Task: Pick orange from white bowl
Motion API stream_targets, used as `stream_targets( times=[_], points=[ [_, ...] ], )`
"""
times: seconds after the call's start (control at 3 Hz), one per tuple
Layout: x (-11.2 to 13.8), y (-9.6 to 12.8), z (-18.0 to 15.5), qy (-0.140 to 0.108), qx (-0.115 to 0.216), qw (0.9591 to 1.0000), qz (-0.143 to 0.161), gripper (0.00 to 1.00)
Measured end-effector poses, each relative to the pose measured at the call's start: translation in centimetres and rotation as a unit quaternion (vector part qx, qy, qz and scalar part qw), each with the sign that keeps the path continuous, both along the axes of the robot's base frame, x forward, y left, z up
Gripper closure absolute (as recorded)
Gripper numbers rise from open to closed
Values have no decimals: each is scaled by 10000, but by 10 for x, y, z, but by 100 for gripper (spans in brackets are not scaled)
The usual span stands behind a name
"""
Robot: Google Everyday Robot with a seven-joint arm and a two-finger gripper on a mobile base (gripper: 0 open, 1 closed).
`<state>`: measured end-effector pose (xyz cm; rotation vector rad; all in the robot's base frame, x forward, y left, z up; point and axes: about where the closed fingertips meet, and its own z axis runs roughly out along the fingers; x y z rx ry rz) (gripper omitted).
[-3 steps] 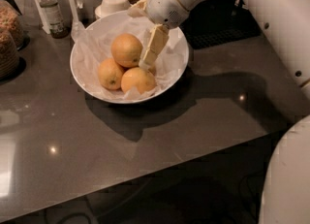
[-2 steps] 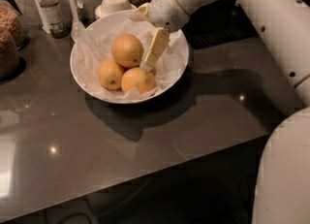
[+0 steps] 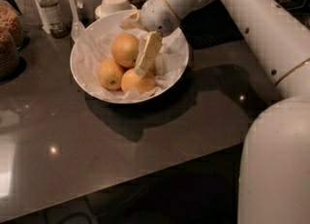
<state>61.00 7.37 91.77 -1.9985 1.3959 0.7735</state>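
Note:
The white bowl (image 3: 82, 48), lined with crinkled paper, stands on the dark counter at the back left. The orange (image 3: 122, 47) lies on top at the bowl's middle. Two smaller oranges lie in front of it, one at the lower left (image 3: 109, 73) and one at the lower right (image 3: 137, 82). A further one is mostly hidden behind the gripper. My gripper (image 3: 134, 48) reaches down into the bowl from the upper right and is open. One cream finger (image 3: 147, 52) hangs just right of the orange. The other finger (image 3: 130, 22) is at its far side.
A small bottle (image 3: 48, 8) and a white cup on a saucer (image 3: 114, 2) stand behind the bowl. A jar of brown cereal (image 3: 7, 36) is at the left edge. A black mat (image 3: 213, 24) lies at the back right. My white arm (image 3: 261, 29) fills the right side.
The gripper has edged a little left and lower into the bowl, closer to the top orange. The oranges and bowl have not moved.

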Motion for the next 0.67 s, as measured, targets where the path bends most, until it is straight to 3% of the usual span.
stream_targets(
  times=[0.67],
  points=[
    [-2, 5, -12, 301, -39, 9995, 97, 0]
  ],
)
